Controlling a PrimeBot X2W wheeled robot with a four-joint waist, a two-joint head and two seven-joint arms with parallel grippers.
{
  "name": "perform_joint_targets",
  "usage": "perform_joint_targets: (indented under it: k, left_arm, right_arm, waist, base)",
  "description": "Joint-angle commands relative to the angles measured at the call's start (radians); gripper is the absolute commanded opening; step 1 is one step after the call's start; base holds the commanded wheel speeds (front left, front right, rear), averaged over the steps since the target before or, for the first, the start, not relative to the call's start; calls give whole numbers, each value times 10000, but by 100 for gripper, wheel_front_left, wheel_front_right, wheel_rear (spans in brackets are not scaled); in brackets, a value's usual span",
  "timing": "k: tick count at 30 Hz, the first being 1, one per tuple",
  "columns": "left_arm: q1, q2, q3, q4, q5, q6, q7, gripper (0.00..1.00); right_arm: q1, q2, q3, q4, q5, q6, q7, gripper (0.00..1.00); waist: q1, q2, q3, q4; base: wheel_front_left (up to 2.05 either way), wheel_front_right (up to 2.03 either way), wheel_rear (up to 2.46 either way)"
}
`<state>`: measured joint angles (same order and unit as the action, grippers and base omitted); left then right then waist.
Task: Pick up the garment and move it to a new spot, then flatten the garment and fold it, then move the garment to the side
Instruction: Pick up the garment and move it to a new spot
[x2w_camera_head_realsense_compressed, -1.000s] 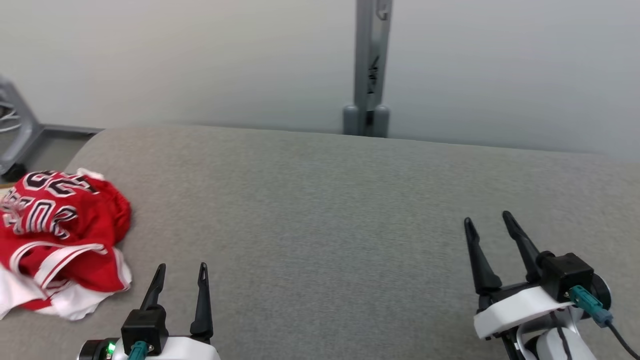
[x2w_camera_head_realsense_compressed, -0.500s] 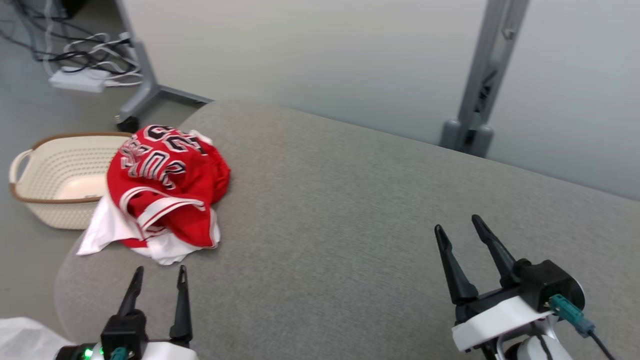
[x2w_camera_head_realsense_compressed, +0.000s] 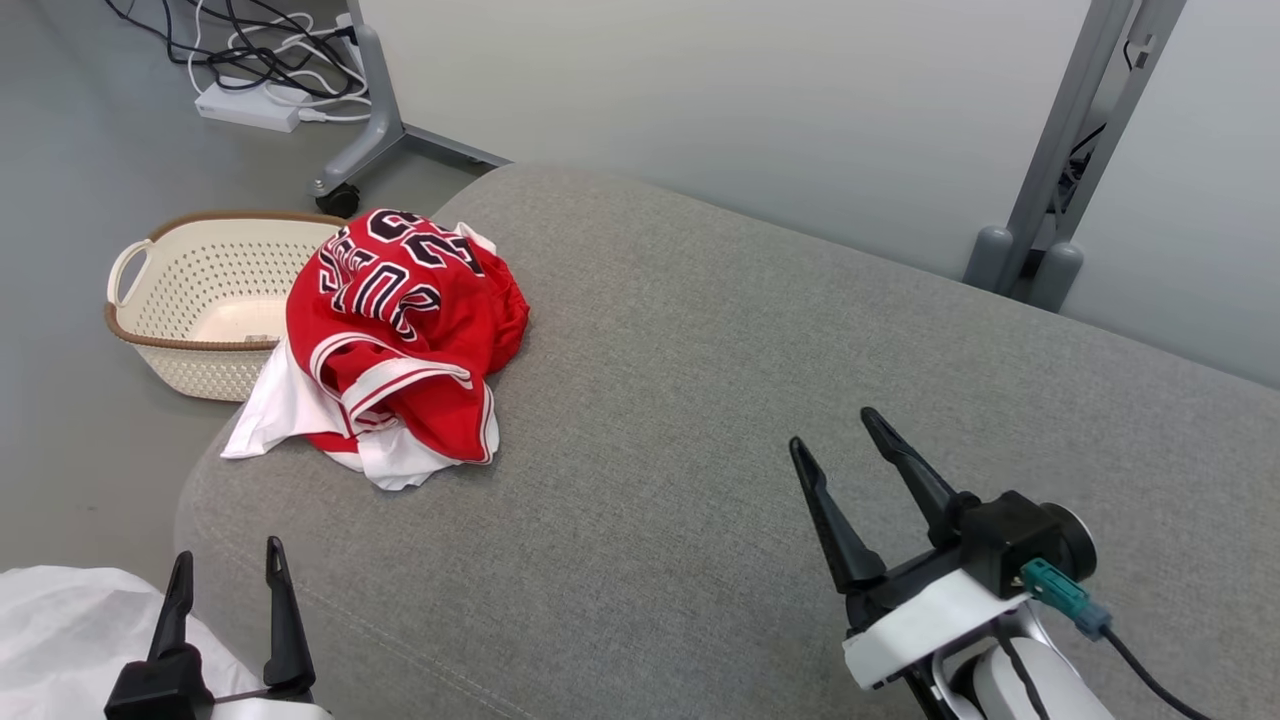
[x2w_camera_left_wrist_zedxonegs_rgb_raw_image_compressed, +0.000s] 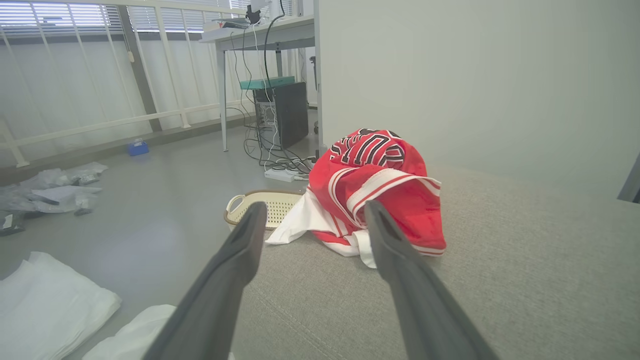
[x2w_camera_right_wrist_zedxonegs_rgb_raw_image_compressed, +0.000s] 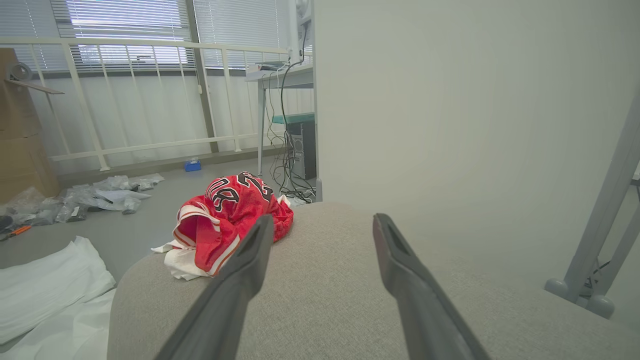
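Note:
The garment (x2w_camera_head_realsense_compressed: 400, 330) is a crumpled red jersey with white trim and black-and-white lettering, heaped on a white lining at the left end of the grey padded surface (x2w_camera_head_realsense_compressed: 750, 400). It also shows ahead of the fingers in the left wrist view (x2w_camera_left_wrist_zedxonegs_rgb_raw_image_compressed: 380, 185) and further off to the left in the right wrist view (x2w_camera_right_wrist_zedxonegs_rgb_raw_image_compressed: 230, 215). My left gripper (x2w_camera_head_realsense_compressed: 225, 565) stands open at the lower left, short of the garment, with nothing between its fingers. Over the surface's right half my right gripper (x2w_camera_head_realsense_compressed: 832, 432) is open too, well apart from the garment.
A cream laundry basket (x2w_camera_head_realsense_compressed: 200, 300) with a brown rim stands on the floor just left of the garment. White sheets (x2w_camera_head_realsense_compressed: 70, 620) lie on the floor at the lower left. A grey stand leg (x2w_camera_head_realsense_compressed: 1050, 180) rises behind the surface; cables and a power strip (x2w_camera_head_realsense_compressed: 250, 100) lie at the far left.
The head camera has swung left, so the garment and basket now sit further into view. Both grippers stay open; neither has touched the garment.

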<state>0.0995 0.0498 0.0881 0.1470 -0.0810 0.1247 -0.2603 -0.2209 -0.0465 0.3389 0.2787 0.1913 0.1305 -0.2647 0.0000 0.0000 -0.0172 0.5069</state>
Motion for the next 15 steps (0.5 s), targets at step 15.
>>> perform_joint_targets:
  k: [15]
  left_arm:
    - [177,20,-324,-378,-524,551,-45,100]
  right_arm:
    - [-293,-75,210,88,-65,4,-28,100]
  waist:
    - [0,0,37,12]
  base:
    - [-2,-2,-2]
